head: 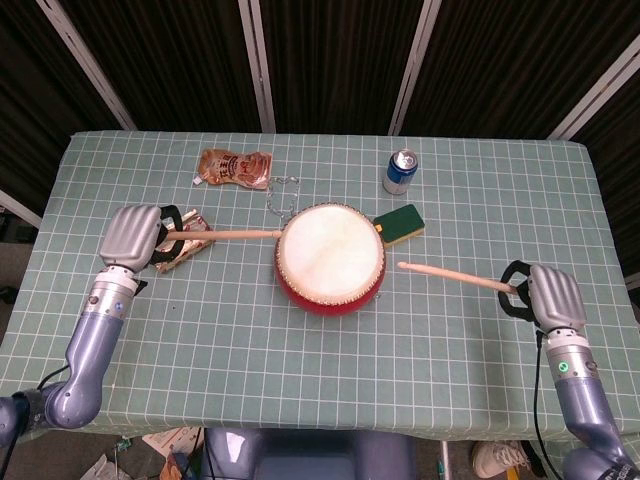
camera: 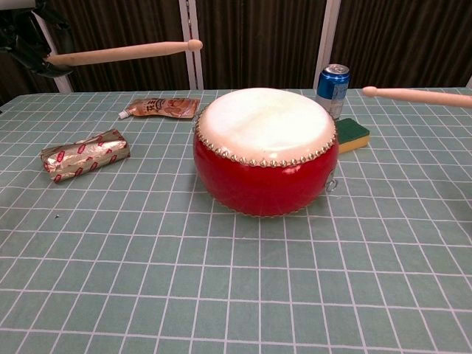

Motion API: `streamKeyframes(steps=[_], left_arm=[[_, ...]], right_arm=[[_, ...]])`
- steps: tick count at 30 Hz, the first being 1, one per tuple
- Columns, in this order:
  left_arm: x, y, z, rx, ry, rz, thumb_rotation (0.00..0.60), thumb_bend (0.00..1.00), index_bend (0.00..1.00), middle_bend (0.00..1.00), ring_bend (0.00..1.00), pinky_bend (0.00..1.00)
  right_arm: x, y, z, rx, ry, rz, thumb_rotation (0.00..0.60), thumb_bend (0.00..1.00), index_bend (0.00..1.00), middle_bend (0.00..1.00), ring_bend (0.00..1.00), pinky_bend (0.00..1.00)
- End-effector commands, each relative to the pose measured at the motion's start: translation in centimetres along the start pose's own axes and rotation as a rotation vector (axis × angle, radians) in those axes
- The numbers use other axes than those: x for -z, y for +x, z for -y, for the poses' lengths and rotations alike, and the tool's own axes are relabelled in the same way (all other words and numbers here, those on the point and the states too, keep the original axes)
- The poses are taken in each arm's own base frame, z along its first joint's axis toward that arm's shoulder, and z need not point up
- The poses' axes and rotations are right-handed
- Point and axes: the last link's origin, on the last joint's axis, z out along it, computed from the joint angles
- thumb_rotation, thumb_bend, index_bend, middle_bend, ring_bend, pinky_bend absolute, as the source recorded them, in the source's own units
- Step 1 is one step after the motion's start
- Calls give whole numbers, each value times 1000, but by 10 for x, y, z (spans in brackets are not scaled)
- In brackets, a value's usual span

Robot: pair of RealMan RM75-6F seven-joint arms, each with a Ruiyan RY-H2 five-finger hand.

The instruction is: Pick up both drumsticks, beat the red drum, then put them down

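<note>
The red drum (head: 330,260) (camera: 264,151) with a pale skin stands mid-table. My left hand (head: 135,238) (camera: 28,33) grips one wooden drumstick (head: 228,235) (camera: 122,51), raised high at the left, its tip near the drum's left rim. At the right, my right hand (head: 552,297) holds the other drumstick (head: 455,277) (camera: 414,95), which hangs in the air with its tip pointing toward the drum's right side. In the chest view the right hand itself is out of frame.
A blue can (head: 399,172) (camera: 332,90) and a green sponge (head: 400,224) (camera: 352,133) sit behind the drum. A foil-wrapped pack (head: 185,246) (camera: 85,154) lies under my left hand, an orange pouch (head: 235,167) (camera: 160,108) further back.
</note>
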Motion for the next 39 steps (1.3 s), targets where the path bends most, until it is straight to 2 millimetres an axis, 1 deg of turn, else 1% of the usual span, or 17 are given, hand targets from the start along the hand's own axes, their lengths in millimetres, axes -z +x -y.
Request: streamKeyframes(steps=[1, 7, 10, 16, 25, 31, 39], left_arm=[[-14, 7, -1, -38, -4, 2, 600, 574, 766, 1000, 1000, 1000], [-26, 12, -8, -27, -8, 12, 600, 574, 766, 1000, 1000, 1000], [-32, 12, -12, -29, -13, 18, 600, 574, 766, 1000, 1000, 1000], [-39, 15, -16, -29, -20, 15, 600, 573, 766, 1000, 1000, 1000], [-43, 17, -16, -34, -31, 23, 600, 574, 766, 1000, 1000, 1000], [-44, 20, -14, -30, -41, 22, 600, 572, 768, 1000, 1000, 1000], [-41, 22, -8, -26, -51, 36, 600, 572, 768, 1000, 1000, 1000]], right_arm=[[-14, 10, 17, 39, 15, -22, 600, 526, 965, 1000, 1000, 1000], [-30, 17, 35, 102, 20, -20, 600, 527, 965, 1000, 1000, 1000], [-37, 19, 49, 131, 27, -13, 600, 527, 965, 1000, 1000, 1000], [-44, 13, 70, 163, 42, 3, 600, 527, 965, 1000, 1000, 1000], [-51, 4, 96, 186, 69, 15, 600, 527, 965, 1000, 1000, 1000], [-55, 5, 109, 190, 72, 4, 600, 527, 965, 1000, 1000, 1000], [-57, 11, 118, 184, 64, -10, 600, 527, 965, 1000, 1000, 1000]])
